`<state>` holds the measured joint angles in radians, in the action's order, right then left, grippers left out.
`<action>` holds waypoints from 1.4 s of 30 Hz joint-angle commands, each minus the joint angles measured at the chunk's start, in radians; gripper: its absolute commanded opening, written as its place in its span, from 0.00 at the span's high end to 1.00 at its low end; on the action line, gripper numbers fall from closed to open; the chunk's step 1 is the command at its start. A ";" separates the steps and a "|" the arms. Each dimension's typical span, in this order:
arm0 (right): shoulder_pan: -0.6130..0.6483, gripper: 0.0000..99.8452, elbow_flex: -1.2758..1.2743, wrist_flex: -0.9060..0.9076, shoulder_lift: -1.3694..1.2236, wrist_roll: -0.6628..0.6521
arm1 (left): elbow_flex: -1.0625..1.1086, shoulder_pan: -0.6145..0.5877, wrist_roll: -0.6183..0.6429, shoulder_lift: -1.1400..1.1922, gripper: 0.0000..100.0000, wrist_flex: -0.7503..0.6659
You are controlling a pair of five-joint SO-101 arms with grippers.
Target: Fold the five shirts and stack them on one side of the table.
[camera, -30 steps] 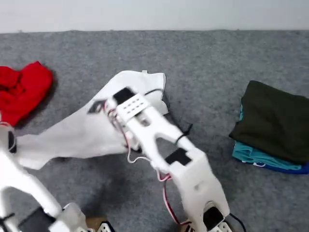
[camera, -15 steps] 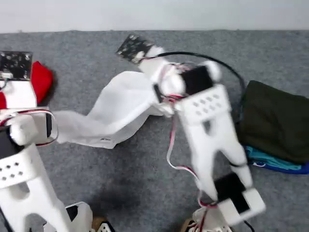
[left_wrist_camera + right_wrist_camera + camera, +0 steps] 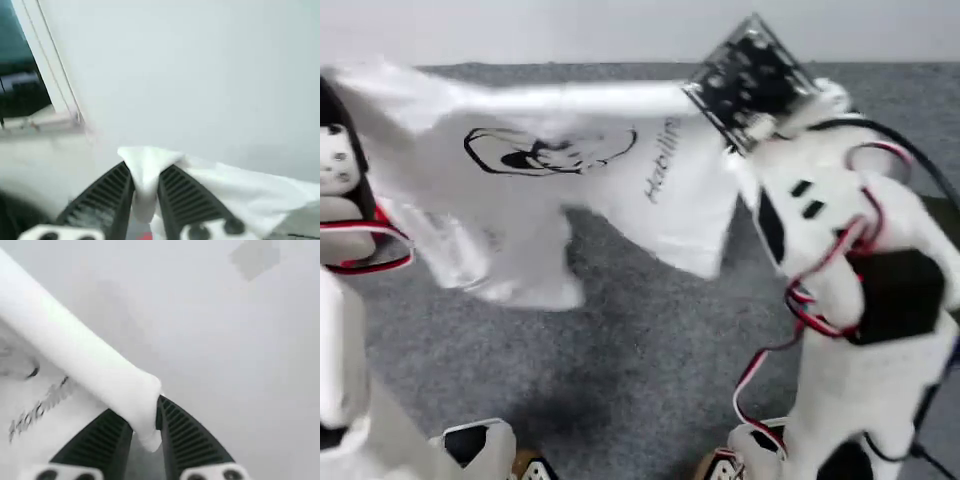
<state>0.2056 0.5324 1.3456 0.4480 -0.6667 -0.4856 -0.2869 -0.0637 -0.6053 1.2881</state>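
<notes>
Up above the bench, the white shirt is strung out between both arms! A second ago it lay rumpled on the grey surface with one arm bent over it. Half a second ago it was being dragged out sideways, still sagging onto the bench. Now both arms have swung up high and the shirt hangs wide open in the air, printed front facing the overhead camera, with one lower corner drooping on the left.

The left tool is pinched tight on a bunched edge of white cloth. The right tool is clamped on the opposite end, with the fabric running off it as a taut roll.

So the shake-out looks done: the shirt is spread rather than crumpled. No fold has been made yet. The likely next call is to lower it flat without letting either corner slip. That drooping corner could tuck under as the shirt comes down.
</notes>
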 commanded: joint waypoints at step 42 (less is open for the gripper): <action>-0.147 0.99 -0.720 -0.582 -0.323 -0.166 | 0.458 0.041 -0.282 0.462 0.98 -0.367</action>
<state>0.0736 -0.1918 0.9436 0.2087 -0.7986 -0.0361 -0.2470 -0.3383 -0.1926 1.0748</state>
